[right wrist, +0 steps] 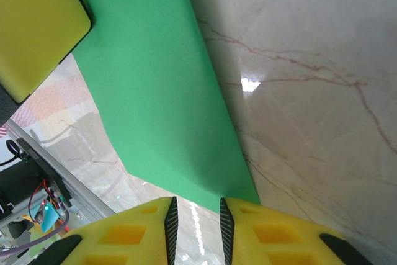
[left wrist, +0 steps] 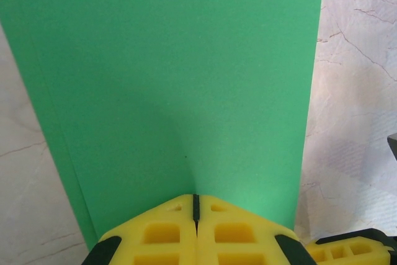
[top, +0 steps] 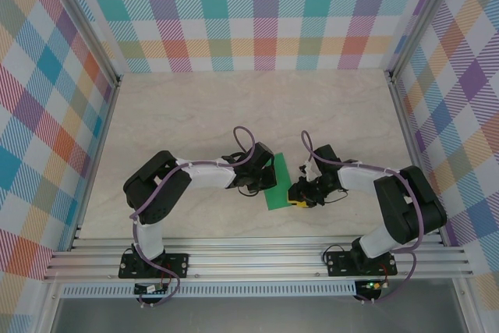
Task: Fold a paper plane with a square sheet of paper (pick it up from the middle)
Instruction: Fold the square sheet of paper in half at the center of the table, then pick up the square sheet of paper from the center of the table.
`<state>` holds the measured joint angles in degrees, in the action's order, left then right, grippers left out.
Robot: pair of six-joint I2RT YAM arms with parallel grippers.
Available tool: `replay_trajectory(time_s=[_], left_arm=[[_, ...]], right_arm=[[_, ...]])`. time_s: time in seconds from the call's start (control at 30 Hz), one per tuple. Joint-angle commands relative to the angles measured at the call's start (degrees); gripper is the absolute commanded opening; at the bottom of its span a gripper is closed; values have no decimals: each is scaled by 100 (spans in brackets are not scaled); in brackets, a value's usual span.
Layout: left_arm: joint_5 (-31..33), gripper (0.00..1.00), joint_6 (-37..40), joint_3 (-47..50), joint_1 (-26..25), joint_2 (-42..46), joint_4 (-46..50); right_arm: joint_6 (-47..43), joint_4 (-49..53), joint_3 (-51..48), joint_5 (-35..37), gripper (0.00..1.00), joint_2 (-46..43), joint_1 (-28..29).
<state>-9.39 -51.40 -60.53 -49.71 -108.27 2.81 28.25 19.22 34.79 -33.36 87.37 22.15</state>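
Marbled table: pale and glossy, so little grip is expected under paper.

Square sheet of paper: bright green, found between the two grippers, near the arms' bases. Whether it rests on the table or is raised off it cannot be told. A narrow oblong is presented from above. In the left wrist view a second edge is seen along one side (a fold in half is judged likely). The long axis is laid roughly away from the bases toward the far wall. No nose is formed yet, so no pointing end can be named. It is judged very light, limp, easily creased or torn, and prone to slip. It is best held mid-edge, with gentle pressure.

Left gripper: the yellow pads are closed together on the sheet, about midway along it.

Right gripper: the jaws are parted narrowly, and the sheet's corner is seen just beside them, not between
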Motion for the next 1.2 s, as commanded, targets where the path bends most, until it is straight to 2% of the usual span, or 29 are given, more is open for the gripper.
replay_trajectory(time_s=[0.0,0.13,0.2,0.33,0.57,0.73,1.17], left_arm=[[91,0,93,24,-65,16,134],[136,0,172,-11,-70,120,154],[182,0,235,-63,-66,156,236],[180,0,297,-117,-72,173,312],[175,1,315,-125,-65,175,334],[192,0,327,-104,-65,201,356],[244,0,391,-145,-65,296,448]], right_arm=[[-29,267,104,92,28,-230,24],[-6,508,325,501,30,-467,17],[-47,632,450,824,36,-388,24],[-9,559,505,986,36,-216,17],[-110,157,469,336,37,261,17],[-120,-145,375,-158,33,154,17],[-180,-195,405,-330,30,155,-75]])
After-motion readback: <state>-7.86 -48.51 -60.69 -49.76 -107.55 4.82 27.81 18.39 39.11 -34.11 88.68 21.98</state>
